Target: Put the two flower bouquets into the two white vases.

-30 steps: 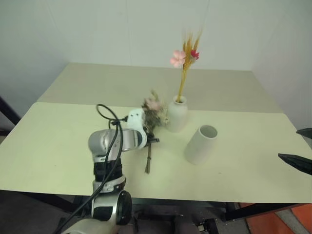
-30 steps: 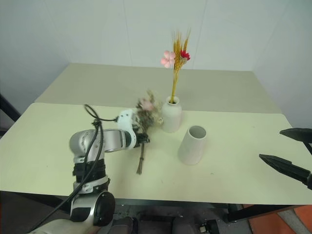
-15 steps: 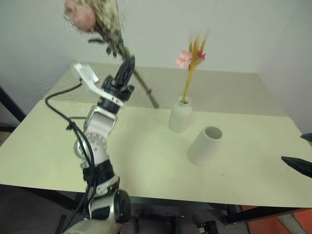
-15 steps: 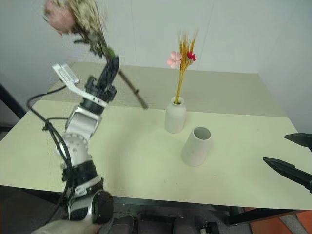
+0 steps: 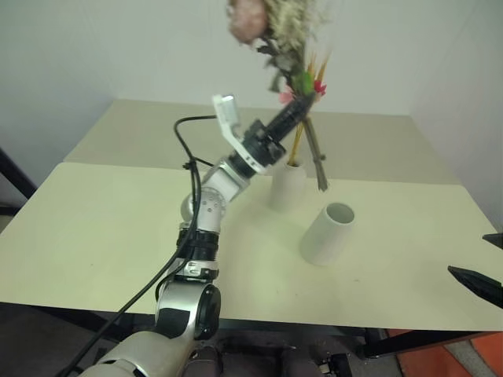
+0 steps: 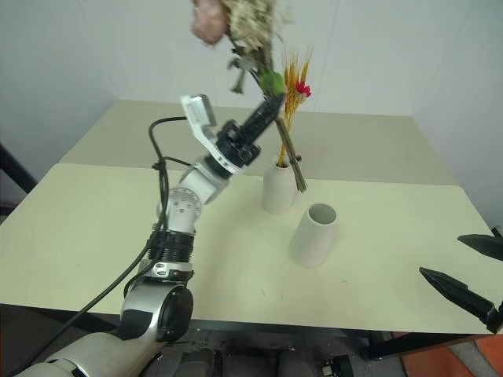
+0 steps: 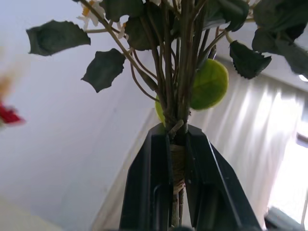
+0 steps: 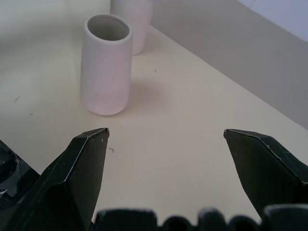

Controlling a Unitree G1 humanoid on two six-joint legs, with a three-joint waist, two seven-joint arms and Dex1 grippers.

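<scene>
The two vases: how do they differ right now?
The bottle vase has a narrow neck; the cylinder vase has a wide mouth. The bottle vase holds the slim bouquet; the cylinder vase is empty. The bottle vase stands farther back. Both are matte white and upright on the table.

A bare test room or lab is showing itself here: two plain cream tables (image 5: 94,228) are standing pushed together against blank white walls (image 5: 118,47), pale curtains (image 7: 269,144) are hanging by a window, and black cables (image 5: 185,228) are trailing along the robot's arm.
</scene>
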